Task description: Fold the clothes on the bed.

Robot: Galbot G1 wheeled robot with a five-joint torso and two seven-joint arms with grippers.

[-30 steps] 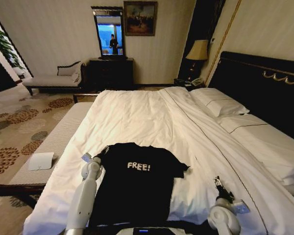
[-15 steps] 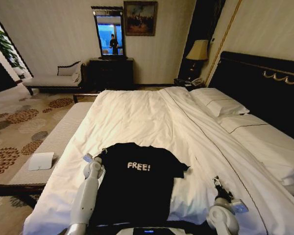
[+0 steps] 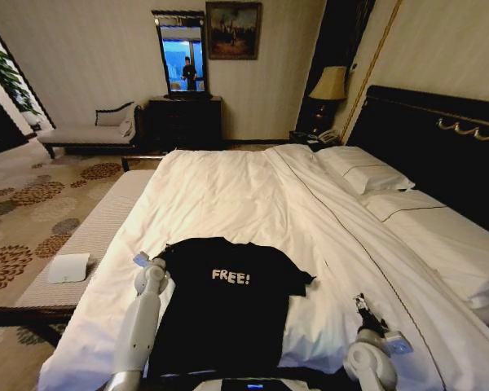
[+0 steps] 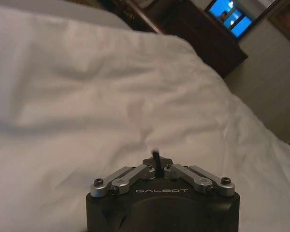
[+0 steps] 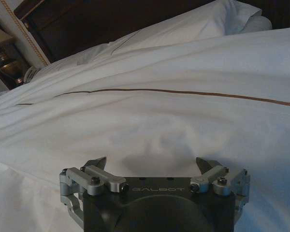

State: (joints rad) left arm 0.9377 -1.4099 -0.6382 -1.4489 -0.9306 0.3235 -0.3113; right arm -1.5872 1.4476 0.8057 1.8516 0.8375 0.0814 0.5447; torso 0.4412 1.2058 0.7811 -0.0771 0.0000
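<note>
The clothes are one black T-shirt [image 3: 228,301] with white "FREE!" lettering, lying flat and face up near the foot of the bed [image 3: 253,195]. My left gripper [image 3: 149,269] rests at the shirt's left sleeve edge. In the left wrist view the left gripper [image 4: 156,162] is shut over the white duvet, and I cannot tell whether any cloth is pinched. My right gripper [image 3: 367,314] sits low on the duvet, to the right of the shirt and apart from it. The right wrist view shows the right gripper [image 5: 152,166] open with nothing between its fingers.
White pillows [image 3: 363,171] and a dark headboard [image 3: 440,138] lie at the right. A padded bench [image 3: 81,240] with a white paper [image 3: 68,267] runs along the bed's left side. A dresser with a mirror [image 3: 183,118] and a chaise [image 3: 90,130] stand by the far wall.
My left gripper has shifted slightly left and forward along the shirt's sleeve edge. The right arm and the shirt's body stay where they were.
</note>
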